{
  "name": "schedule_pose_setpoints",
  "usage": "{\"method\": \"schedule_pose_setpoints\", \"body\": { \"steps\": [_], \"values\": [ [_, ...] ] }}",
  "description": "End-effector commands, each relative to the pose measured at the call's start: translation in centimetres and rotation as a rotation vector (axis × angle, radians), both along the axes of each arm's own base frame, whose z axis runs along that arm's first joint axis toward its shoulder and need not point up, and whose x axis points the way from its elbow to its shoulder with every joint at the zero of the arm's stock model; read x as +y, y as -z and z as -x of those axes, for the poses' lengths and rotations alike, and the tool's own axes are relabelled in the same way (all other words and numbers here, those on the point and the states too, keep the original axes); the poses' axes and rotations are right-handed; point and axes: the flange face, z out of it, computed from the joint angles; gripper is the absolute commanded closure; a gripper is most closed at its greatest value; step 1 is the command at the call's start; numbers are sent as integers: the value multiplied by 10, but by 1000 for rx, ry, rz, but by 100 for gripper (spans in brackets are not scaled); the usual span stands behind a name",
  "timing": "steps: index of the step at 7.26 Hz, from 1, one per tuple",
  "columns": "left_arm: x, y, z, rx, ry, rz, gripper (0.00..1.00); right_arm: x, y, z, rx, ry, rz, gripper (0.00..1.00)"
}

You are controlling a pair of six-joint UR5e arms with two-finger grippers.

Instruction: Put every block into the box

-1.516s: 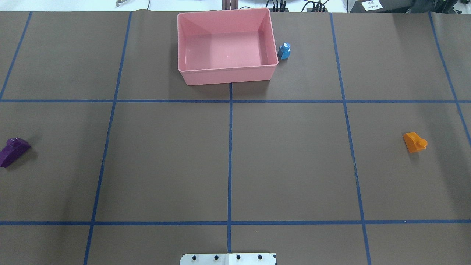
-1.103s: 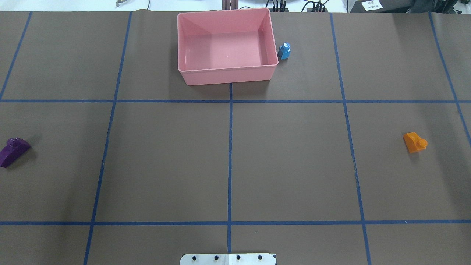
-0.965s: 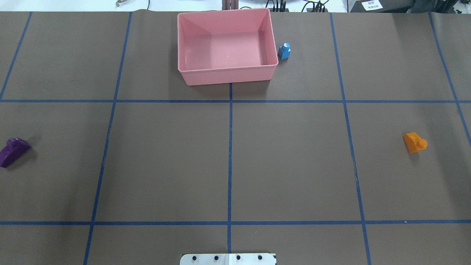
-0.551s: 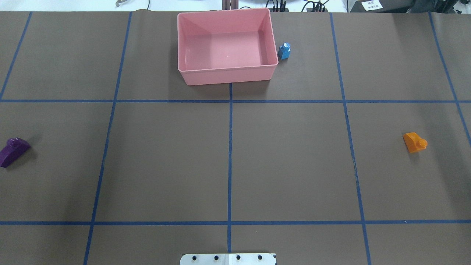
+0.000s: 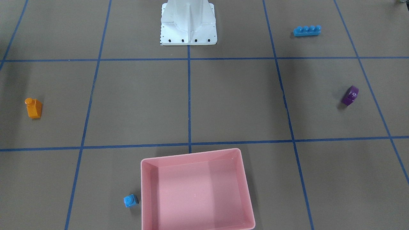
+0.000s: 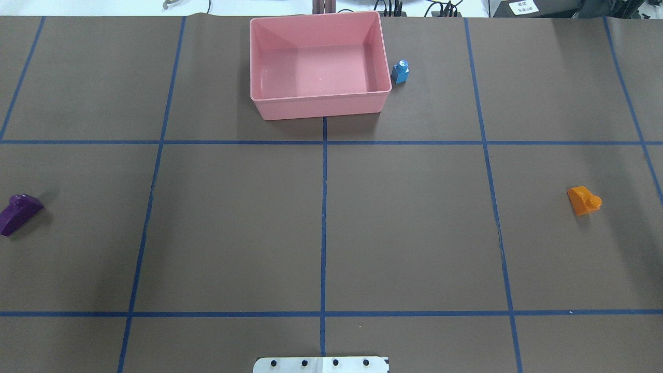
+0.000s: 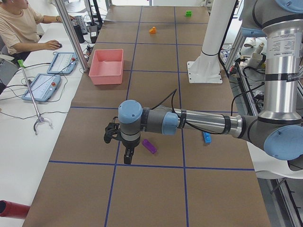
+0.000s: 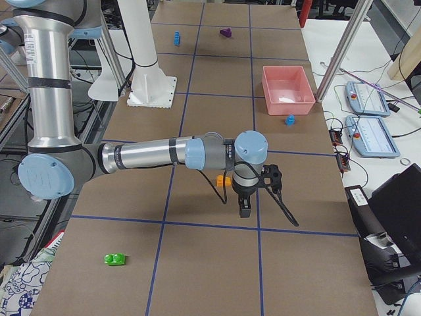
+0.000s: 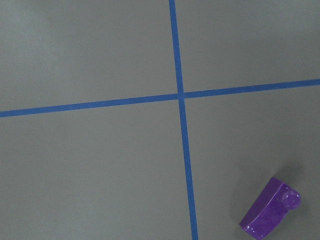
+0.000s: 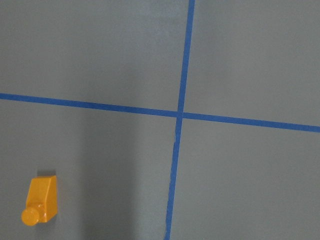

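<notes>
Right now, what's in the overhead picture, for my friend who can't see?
An empty pink box sits at the table's far edge, a blue brick beside it. A purple brick lies far left, an orange brick far right.

The box (image 5: 246, 191) runs off the front-facing view's bottom edge; the right arm (image 8: 151, 153) half-hides the orange block (image 8: 223, 180); the left gripper (image 7: 127, 159) and the right gripper (image 8: 245, 209) are empty, though whether each is open or closed is unreadable.

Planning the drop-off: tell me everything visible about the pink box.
The pink box is a glossy plastic rectangular tray, open-topped, with rounded corners and inward-sloping walls, and it is empty. It sits upright on the brown table cover, far from the robot base. A small blue cube stands beside its wall on the robot's right, seemingly just apart.
</notes>
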Motion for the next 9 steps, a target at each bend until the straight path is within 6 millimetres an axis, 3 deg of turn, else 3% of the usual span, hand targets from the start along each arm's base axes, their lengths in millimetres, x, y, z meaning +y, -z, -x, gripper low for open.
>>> {"method": "schedule_pose_setpoints", "body": {
  "steps": [1,3,5,7,8,9],
  "values": [
    [-4,-2,0,-2,1,0,0,-7,8,6,1,9,-66,0],
    [-8,4,0,-1,0,-30,0,-12,20,25,-3,26,-103,0],
    [-8,6,0,-2,-2,-47,0,-24,51,48,-6,67,-183,0],
    [-8,13,-2,7,-13,-71,0,-27,68,59,-12,86,-216,0],
    [-10,15,-8,6,-25,-94,0,-29,76,78,-13,121,-239,0],
    [-18,27,-37,8,-83,-188,0,-28,86,93,-17,148,-257,0]
  ]
}}
